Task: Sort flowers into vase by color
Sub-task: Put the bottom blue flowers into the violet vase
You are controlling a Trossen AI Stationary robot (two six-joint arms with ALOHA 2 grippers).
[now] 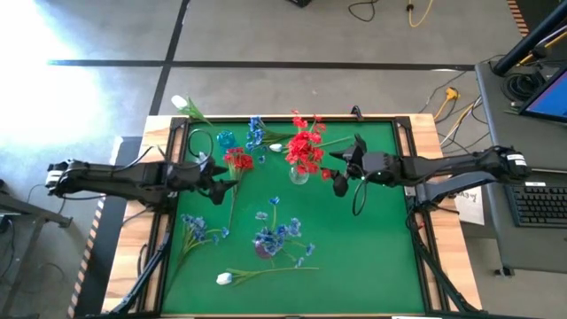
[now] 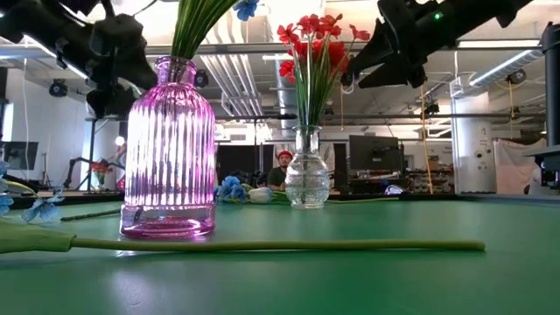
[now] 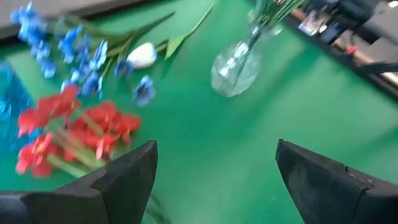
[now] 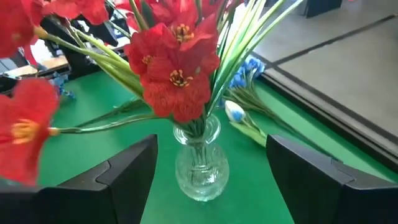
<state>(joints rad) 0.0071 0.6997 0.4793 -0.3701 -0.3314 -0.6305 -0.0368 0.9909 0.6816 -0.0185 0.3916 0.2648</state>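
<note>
Flowers (image 1: 237, 160) in red lie loose on the green mat (image 1: 372, 239) at far left, just beyond the left gripper (image 3: 214, 177), whose fingers stand apart above them, likely to pick one. Right of them the clear vase (image 1: 299, 174) already holds red blooms; the right gripper (image 4: 211, 171), fingers spread and empty, faces it. Blue sprays fill a purple vase (image 1: 266, 246) nearer; open mat lies near right.

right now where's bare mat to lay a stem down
The right half of the green mat is bare, from below the right hand to the front edge. It is crowded around the clear vase, the red flowers and the purple vase.
</note>
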